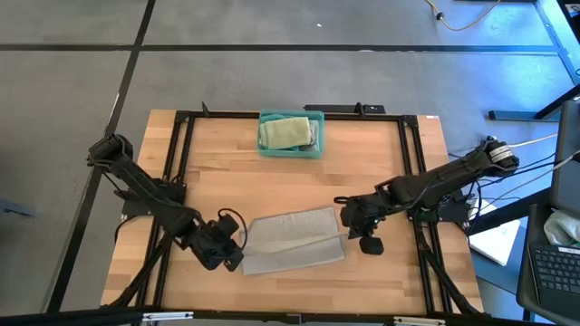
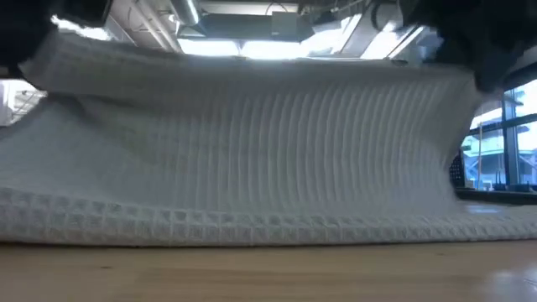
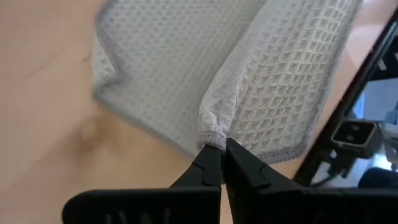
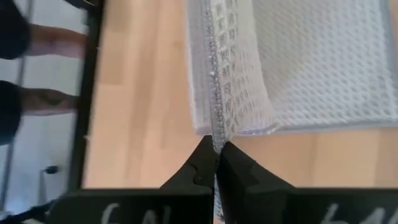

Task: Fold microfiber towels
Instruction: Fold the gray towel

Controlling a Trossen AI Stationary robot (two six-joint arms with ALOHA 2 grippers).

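right gripper [image 4: 216,163] pinching grey towel [image 4: 298,68] edge

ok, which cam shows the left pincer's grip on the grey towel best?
Left wrist view: the left pincer is shut on a bunched corner of the grey towel. High view shows only the arm at the towel's edge; low view just the lifted towel; right wrist view shows the right pincer's own pinch instead.

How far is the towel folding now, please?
Done: a pale green towel lies folded in the teal bin. In hand: the left tool and right tool each pinch an edge of the grey towel, lifting it. Left: laying it into its fold.
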